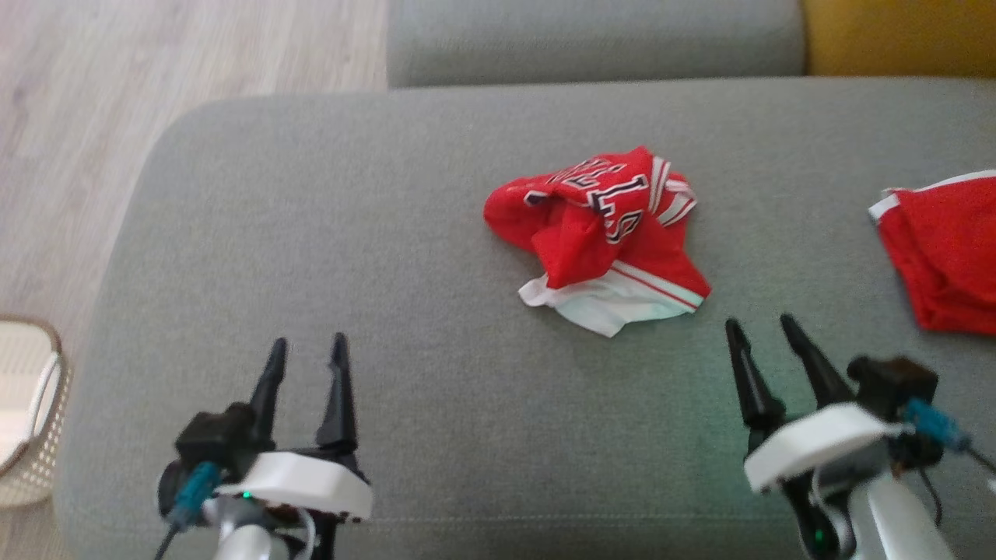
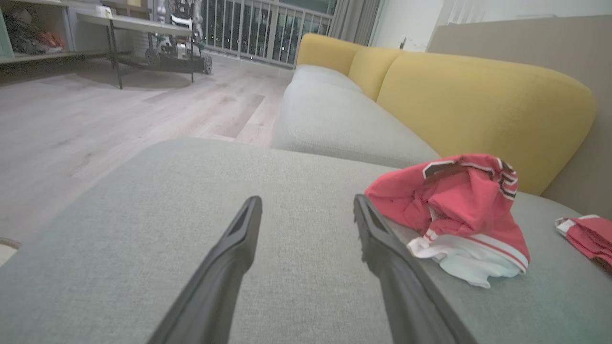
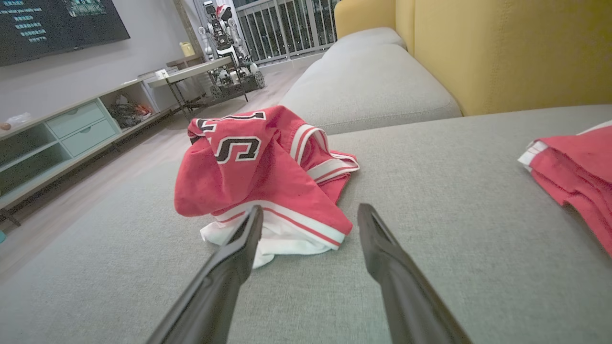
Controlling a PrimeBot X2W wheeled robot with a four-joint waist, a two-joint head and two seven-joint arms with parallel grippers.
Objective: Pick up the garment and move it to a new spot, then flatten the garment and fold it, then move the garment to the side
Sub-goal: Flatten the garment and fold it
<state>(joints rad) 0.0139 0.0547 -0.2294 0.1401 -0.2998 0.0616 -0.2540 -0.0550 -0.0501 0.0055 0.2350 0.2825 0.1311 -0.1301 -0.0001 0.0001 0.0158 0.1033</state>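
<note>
Both hands sit lowest in the head view, at the near edge of the grey sofa seat [image 1: 373, 233]: the left hand [image 1: 309, 341] at the lower left and the right hand [image 1: 759, 320] at the lower right, each with its two dark fingers spread apart and nothing between them, so both are released and empty. Their fingers point away from the robot toward the garment [image 1: 603, 233], a red jersey with white trim and black-and-white lettering that lies crumpled in a heap near the middle of the seat, its white hem spilling out on the side nearest the robot. Judging by the layout, the right hand is the better placed for the pick: it sits near the heap's near right corner, and its wrist view looks straight at the hem, whereas the left hand is well apart from the cloth, with bare cushion ahead of it. That open grey stretch on the left looks like a natural new spot for spreading the jersey flat. A second red piece [image 1: 941, 249] lies apart at the right edge and should be kept out of the grasp. A pale basket [image 1: 39, 459] stands on the floor off the seat's left end. The pick-up seems not yet begun
</note>
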